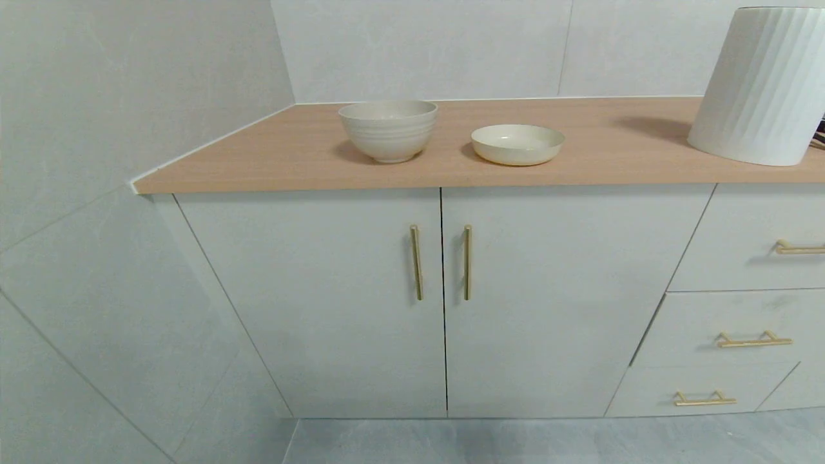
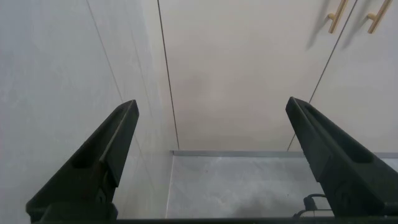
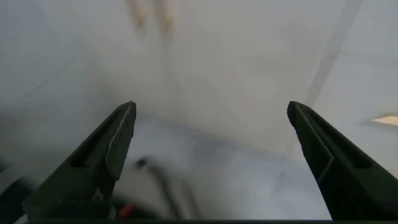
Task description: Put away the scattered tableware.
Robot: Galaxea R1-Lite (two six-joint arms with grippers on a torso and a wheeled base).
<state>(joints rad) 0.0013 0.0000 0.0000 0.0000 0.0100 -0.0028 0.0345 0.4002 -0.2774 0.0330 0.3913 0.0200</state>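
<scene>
A deep cream bowl (image 1: 388, 129) with ribbed sides stands on the wooden countertop (image 1: 271, 158) near its left end. Just right of it sits a shallow cream dish (image 1: 517, 143). Below them the white cabinet has two shut doors with gold bar handles (image 1: 417, 261), (image 1: 468, 261). My left gripper (image 2: 211, 109) is open and empty, low down, facing the cabinet front and the grey floor. My right gripper (image 3: 211, 109) is open and empty too, also low near the floor before the cabinet.
A tall white fluted container (image 1: 764, 84) stands at the countertop's right end. Right of the doors are three shut drawers with gold handles (image 1: 754, 339). A tiled wall (image 1: 97, 193) closes the left side, meeting the counter's corner.
</scene>
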